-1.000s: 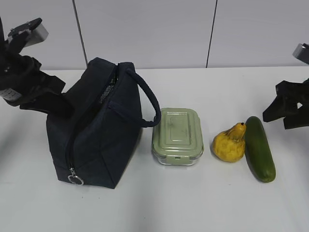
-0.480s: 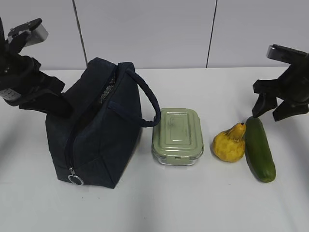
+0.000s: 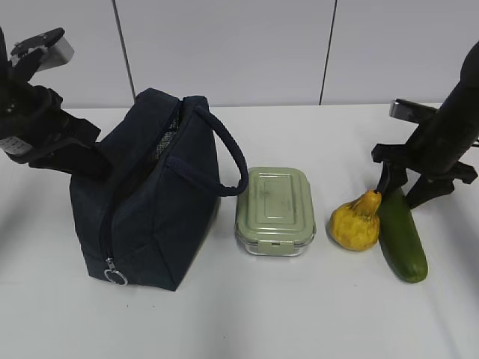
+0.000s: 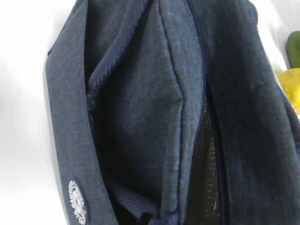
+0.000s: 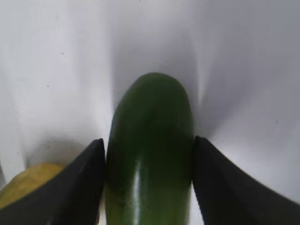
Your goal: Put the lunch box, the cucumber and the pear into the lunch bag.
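Right claw [image 3: 400, 187]: jaws straddling cucumber [image 3: 403, 235], far end, not visibly clamped.
Left claw: closed; grip on bag [image 3: 150, 202] unclear.
Risk: end grip may tilt cucumber, nudging pear [image 3: 355, 224].

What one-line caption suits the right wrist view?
Right gripper fingers straddling the dark green cucumber on the white table.

Lunch bag [image 4: 140, 117] fills view: navy fabric folds, dark mesh strip inside opening, round white logo patch (lower left). Pear [image 4: 291, 86], cucumber [image 4: 294, 47] slivers at right edge.
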{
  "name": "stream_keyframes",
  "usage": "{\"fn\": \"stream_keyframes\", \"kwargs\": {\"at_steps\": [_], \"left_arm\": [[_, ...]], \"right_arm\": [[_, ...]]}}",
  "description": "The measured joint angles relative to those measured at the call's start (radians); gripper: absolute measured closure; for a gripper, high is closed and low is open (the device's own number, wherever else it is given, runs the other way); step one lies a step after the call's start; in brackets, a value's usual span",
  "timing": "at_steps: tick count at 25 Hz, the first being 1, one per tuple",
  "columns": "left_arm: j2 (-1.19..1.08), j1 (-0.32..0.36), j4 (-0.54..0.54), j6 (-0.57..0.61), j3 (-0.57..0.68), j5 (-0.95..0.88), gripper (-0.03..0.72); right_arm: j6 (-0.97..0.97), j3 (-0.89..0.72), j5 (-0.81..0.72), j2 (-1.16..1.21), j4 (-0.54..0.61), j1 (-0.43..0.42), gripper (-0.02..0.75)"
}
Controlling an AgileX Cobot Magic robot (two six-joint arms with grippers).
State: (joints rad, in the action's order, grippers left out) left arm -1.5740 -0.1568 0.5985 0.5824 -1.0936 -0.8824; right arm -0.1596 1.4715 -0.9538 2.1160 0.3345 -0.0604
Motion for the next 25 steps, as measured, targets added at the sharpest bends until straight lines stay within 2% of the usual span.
{"fn": "stream_keyframes", "kwargs": {"at_steps": [3, 10, 15, 18, 20, 23, 25], "left_arm": [[0.000, 0.000, 0.000, 0.000, 0.000, 0.001, 0.680], [0.000, 0.000, -0.001, 0.000, 0.000, 0.004, 0.680], [0.000, 0.000, -0.001, 0.001, 0.000, 0.005, 0.680], [0.000, 0.000, -0.001, 0.001, 0.000, 0.006, 0.680], [0.000, 0.000, -0.001, 0.001, 0.000, 0.007, 0.680], [0.000, 0.000, -0.001, 0.001, 0.000, 0.006, 0.680], [0.000, 0.000, -0.001, 0.001, 0.000, 0.006, 0.680]], "right_arm": [[0.001, 0.004, -0.033, 0.027, -0.003, 0.000, 0.291], [0.001, 0.039, -0.082, 0.029, -0.038, 0.000, 0.358], [-0.015, 0.157, -0.123, -0.084, -0.023, 0.000, 0.358], [-0.090, 0.252, -0.149, -0.178, 0.106, 0.012, 0.359], [-0.183, 0.303, -0.151, -0.231, 0.248, 0.053, 0.359], [-0.339, 0.362, -0.108, -0.276, 0.476, 0.173, 0.359], [-0.428, 0.371, -0.027, -0.278, 0.582, 0.268, 0.360]]}}
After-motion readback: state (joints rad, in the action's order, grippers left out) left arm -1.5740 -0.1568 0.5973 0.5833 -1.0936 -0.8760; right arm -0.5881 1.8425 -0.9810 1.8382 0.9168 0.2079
